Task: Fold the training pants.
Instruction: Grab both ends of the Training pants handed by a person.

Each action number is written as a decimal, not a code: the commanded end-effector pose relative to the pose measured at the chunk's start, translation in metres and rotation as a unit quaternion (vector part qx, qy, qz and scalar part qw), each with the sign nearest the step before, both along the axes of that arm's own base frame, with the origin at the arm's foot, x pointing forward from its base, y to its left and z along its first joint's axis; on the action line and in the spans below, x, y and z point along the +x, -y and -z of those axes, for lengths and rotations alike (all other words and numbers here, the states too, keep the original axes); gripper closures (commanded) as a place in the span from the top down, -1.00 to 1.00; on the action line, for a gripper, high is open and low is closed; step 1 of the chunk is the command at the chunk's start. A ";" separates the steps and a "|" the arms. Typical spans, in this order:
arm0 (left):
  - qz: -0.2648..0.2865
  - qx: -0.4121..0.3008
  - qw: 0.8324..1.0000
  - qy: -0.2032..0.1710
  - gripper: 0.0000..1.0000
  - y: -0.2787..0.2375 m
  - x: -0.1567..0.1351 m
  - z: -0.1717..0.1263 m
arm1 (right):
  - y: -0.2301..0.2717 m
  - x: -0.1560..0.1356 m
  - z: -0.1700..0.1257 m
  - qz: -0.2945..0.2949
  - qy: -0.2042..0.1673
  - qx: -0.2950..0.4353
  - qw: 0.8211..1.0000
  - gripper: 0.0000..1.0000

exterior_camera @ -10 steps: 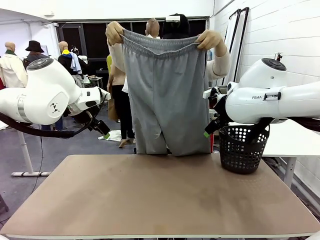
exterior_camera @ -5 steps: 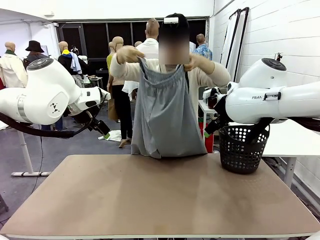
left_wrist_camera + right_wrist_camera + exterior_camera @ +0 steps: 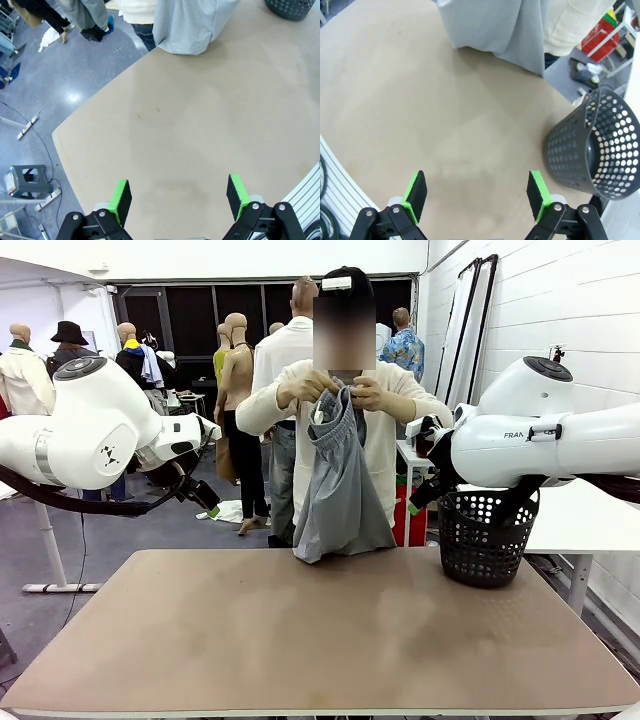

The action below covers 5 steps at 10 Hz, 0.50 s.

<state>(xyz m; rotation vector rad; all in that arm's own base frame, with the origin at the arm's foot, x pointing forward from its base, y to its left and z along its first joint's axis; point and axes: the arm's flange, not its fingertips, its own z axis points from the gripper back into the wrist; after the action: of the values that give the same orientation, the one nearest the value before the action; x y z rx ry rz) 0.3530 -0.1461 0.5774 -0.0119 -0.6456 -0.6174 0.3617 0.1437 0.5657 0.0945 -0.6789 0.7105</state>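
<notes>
Across the table, a person holds the light grey training pants (image 3: 340, 490) by the waistband, both hands together at chest height. The pants hang doubled lengthwise, and their lower end rests at the table's far edge. The same cloth hangs at the top of the left wrist view as the training pants (image 3: 187, 25) and of the right wrist view as the training pants (image 3: 490, 25). My left gripper (image 3: 203, 498) hovers off the table's far left corner, my right gripper (image 3: 422, 492) beside the basket. The left gripper (image 3: 178, 197) and the right gripper (image 3: 476, 195) both stand open above bare tabletop, holding nothing.
A black perforated basket (image 3: 485, 535) stands at the table's far right corner, just under my right arm, and appears as the basket (image 3: 600, 150) in the right wrist view. The brown tabletop (image 3: 300, 640) is bare from the middle to the front edge. Mannequins stand farther back.
The person has brought both hands together, doubling the spread pants lengthwise, and lowered them from head height to chest height. Neither arm has moved.
</notes>
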 end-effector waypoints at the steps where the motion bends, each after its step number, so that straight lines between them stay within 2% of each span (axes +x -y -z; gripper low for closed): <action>1: 0.003 0.000 1.000 -0.003 1.00 -0.001 0.000 0.001 | 0.000 0.000 0.000 0.001 0.000 0.000 1.000 1.00; 5: 0.003 0.000 1.000 -0.003 1.00 -0.001 0.000 0.001 | 0.000 0.000 0.000 0.001 0.000 0.000 1.000 1.00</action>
<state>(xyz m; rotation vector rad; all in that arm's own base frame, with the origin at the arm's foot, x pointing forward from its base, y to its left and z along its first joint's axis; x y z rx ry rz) 0.3530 -0.1461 0.5774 -0.0119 -0.6456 -0.6174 0.3617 0.1437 0.5657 0.0945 -0.6789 0.7105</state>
